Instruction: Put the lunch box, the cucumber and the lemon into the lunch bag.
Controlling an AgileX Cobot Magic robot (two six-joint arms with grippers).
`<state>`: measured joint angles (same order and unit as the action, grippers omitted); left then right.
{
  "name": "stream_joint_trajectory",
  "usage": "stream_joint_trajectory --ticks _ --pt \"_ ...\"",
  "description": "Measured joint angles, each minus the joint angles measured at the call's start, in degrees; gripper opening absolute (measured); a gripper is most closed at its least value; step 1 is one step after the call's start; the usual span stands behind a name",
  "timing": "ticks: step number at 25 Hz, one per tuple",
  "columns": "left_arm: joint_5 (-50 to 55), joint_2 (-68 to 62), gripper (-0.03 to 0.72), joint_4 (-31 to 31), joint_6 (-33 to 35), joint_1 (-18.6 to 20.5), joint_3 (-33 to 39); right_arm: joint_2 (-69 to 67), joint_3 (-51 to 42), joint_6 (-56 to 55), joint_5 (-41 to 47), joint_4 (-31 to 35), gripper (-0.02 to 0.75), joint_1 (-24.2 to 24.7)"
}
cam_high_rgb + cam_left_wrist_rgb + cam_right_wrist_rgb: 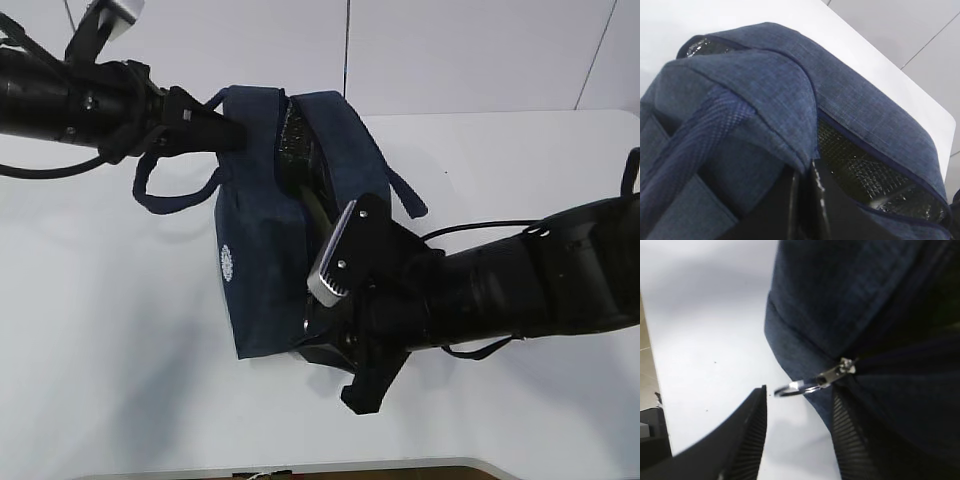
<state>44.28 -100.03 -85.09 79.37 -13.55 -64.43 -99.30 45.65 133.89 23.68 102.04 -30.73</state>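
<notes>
The navy lunch bag (pixel 262 255) stands in the middle of the white table, a white round logo (pixel 226 261) on its side. Its top is parted, and silver lining (pixel 860 170) shows in the left wrist view. My left gripper (pixel 228 131) reaches in from the upper left and is shut on the bag's top fabric edge (pixel 790 125). My right gripper (pixel 800 395) is open at the bag's near right corner. The metal ring pull (pixel 794 386) of the zipper lies just ahead of its fingertips, untouched. The lunch box, the cucumber and the lemon are out of view.
A strap handle (pixel 165 195) loops out on the bag's left and another (pixel 405 195) on its right. The right arm (pixel 520 285) lies low across the table's right side. The table's front edge (pixel 300 470) is close below the bag.
</notes>
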Motion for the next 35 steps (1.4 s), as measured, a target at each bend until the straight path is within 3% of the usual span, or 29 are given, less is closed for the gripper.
stream_joint_trajectory --ticks 16,27,35 --pt "0.03 0.0 -0.01 -0.05 0.0 0.0 0.0 -0.32 0.0 -0.21 2.46 0.0 0.346 0.0" --pt "0.03 0.0 -0.01 -0.05 0.0 0.0 0.0 -0.32 1.8 -3.72 -0.83 0.0 0.345 0.0" --pt "0.03 0.0 -0.01 -0.05 0.0 0.0 0.0 -0.45 1.8 -4.08 -1.24 0.0 0.257 0.0"
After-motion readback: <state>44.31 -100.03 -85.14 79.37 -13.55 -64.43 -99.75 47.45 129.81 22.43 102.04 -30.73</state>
